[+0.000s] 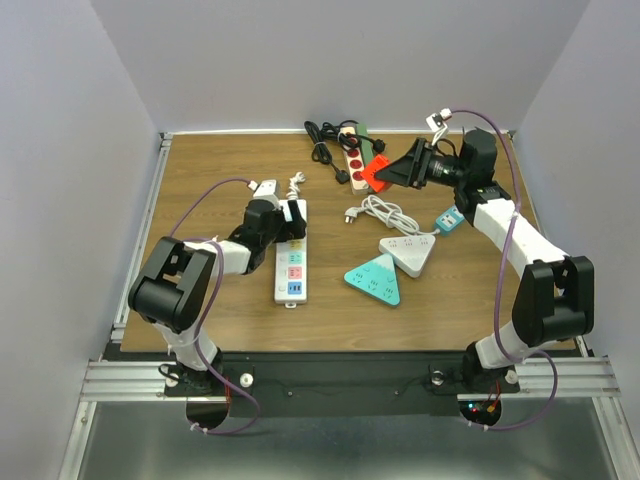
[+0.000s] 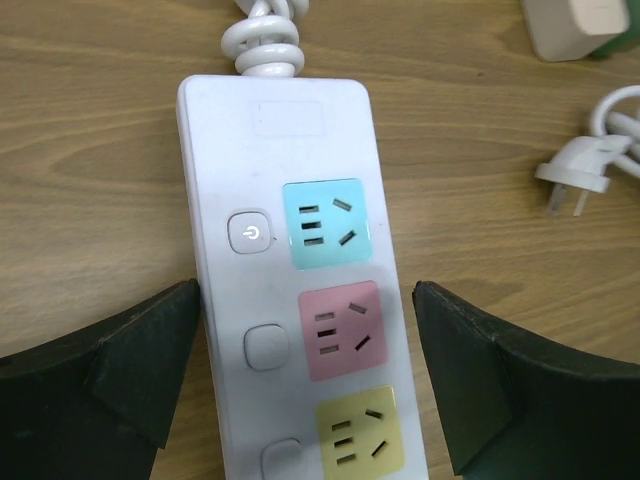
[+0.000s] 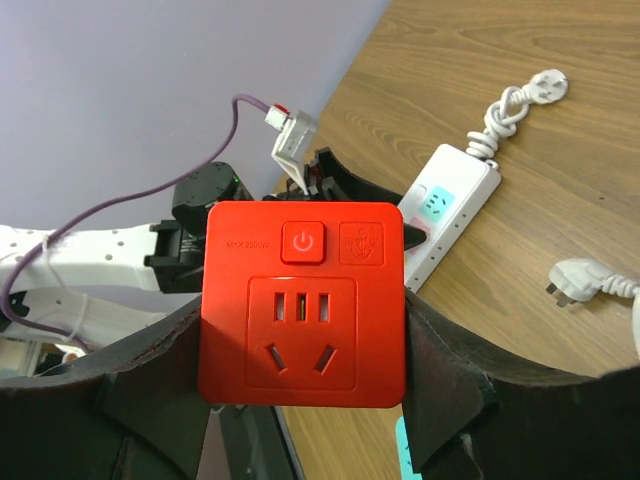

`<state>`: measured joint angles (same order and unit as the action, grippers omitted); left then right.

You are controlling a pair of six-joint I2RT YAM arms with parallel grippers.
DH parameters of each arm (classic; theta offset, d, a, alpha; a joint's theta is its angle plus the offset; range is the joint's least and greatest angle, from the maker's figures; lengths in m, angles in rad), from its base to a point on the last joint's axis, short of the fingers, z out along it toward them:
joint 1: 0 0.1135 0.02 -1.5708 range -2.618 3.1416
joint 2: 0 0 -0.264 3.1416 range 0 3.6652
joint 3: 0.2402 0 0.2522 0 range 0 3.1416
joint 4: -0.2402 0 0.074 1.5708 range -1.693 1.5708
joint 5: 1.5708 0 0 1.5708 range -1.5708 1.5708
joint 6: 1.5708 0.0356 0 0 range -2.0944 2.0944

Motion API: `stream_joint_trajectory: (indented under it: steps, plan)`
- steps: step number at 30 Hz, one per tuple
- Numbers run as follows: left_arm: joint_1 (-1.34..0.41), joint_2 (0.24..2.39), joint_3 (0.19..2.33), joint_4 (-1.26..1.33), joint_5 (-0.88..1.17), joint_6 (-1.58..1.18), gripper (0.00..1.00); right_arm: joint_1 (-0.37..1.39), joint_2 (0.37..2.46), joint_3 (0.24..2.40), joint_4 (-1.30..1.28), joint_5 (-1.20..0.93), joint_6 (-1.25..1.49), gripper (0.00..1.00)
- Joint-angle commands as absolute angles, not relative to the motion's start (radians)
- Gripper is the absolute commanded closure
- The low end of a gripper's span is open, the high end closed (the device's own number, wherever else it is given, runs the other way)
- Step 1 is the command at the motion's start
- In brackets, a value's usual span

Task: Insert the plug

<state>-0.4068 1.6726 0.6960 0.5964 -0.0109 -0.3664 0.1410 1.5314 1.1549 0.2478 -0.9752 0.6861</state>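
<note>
Our right hand [image 1: 395, 171] grasping the red square plastic adapter [image 3: 302, 300], our left hand [image 2: 305, 345] released astride the white plastic power strip [image 2: 215, 160], we should carry it toward eight o'clock.

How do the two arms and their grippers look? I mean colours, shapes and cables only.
Both the left arm and the right arm have white links joined by bulky black joint housings. A thin purple cable loops along each arm to a small white connector near the wrist. The left gripper and the right gripper have matte black, wedge-shaped fingers.
</note>
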Motion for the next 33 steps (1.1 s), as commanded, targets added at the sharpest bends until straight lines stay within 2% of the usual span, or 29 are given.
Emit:
stream_joint_trajectory:
  steps: [1, 8, 16, 20, 27, 33]
  plan:
    - [-0.417, 1.689, 0.713, 0.776, 0.191, -0.339, 0.02, 0.146, 1.516, 1.186, 0.212, -0.959, 0.583, 1.0]
    - [-0.468, 1.775, 0.795, 0.801, 0.345, -0.229, 0.02, 0.15, 1.54, 1.158, 0.155, -0.928, 0.511, 1.0]
    - [-0.497, 1.804, 0.834, 0.804, 0.387, -0.184, 0.02, 0.192, 1.548, 1.161, -0.023, -0.839, 0.327, 1.0]
    - [-0.488, 1.726, 0.824, 0.778, 0.344, -0.187, 0.02, 0.267, 1.545, 1.152, -0.084, -0.77, 0.198, 1.0]
    - [-0.498, 1.554, 0.735, 0.7, 0.241, -0.221, 0.02, 0.276, 1.542, 1.109, -0.117, -0.724, 0.109, 1.0]
    - [-0.701, 1.45, 0.69, 0.516, -0.055, -0.32, 0.02, 0.278, 1.532, 1.069, -0.132, -0.585, 0.149, 0.99]
